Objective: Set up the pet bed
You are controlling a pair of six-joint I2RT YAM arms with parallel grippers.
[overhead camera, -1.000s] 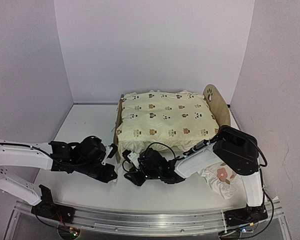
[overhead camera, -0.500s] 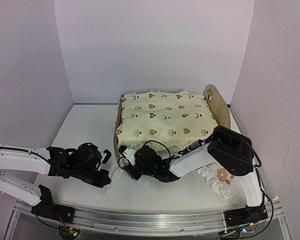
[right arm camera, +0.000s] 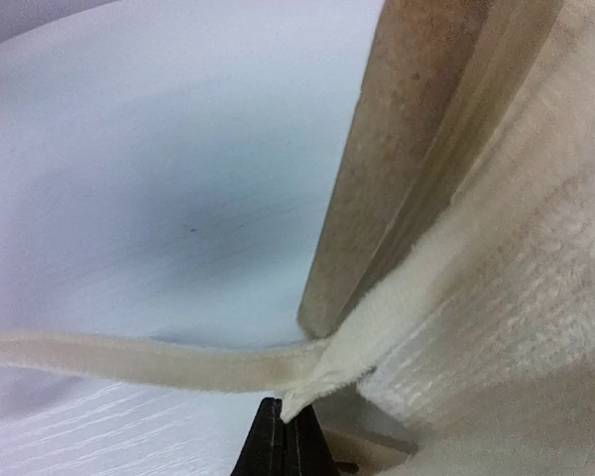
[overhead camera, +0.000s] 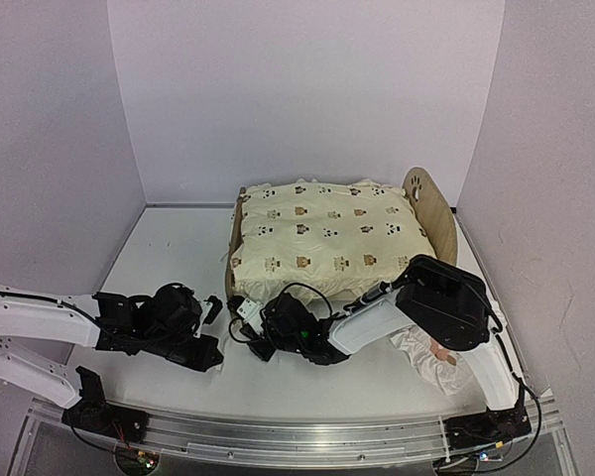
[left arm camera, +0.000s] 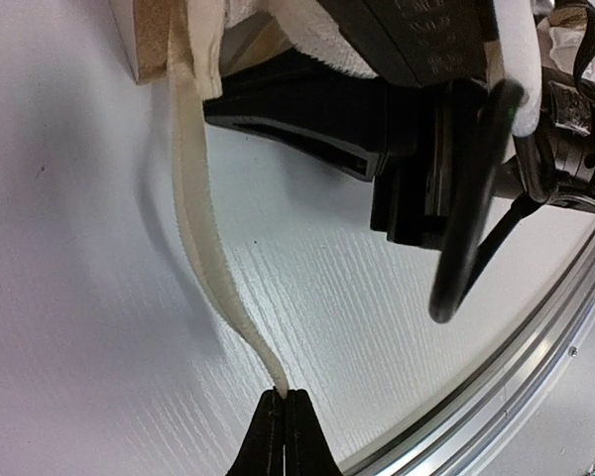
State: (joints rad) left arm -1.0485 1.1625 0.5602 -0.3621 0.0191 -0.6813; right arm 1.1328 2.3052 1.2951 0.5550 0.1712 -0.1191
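Note:
The pet bed (overhead camera: 428,203) stands at the back middle, headboard with paw cutouts on the right, low footboard (overhead camera: 235,243) on the left. A cream cushion (overhead camera: 327,238) printed with small animals lies on it. My left gripper (left arm camera: 283,395) (overhead camera: 214,309) is shut on the end of a cream tie string (left arm camera: 203,248) that runs up to the bed's near-left corner post (left arm camera: 154,45). My right gripper (right arm camera: 286,409) (overhead camera: 246,329) is shut on a second tie string (right arm camera: 377,337) right at that wooden post (right arm camera: 397,149), beside the cushion (right arm camera: 545,258).
A small white ruffled pillow (overhead camera: 438,355) with red-brown flowers lies on the table under my right arm. Both grippers are close together in front of the footboard. White walls enclose the table, and a metal rail (overhead camera: 278,436) runs along its near edge.
My right gripper moved left to the bed's corner, opened, then shut on a tie string. My left arm drew back a little toward the near edge, still holding its string.

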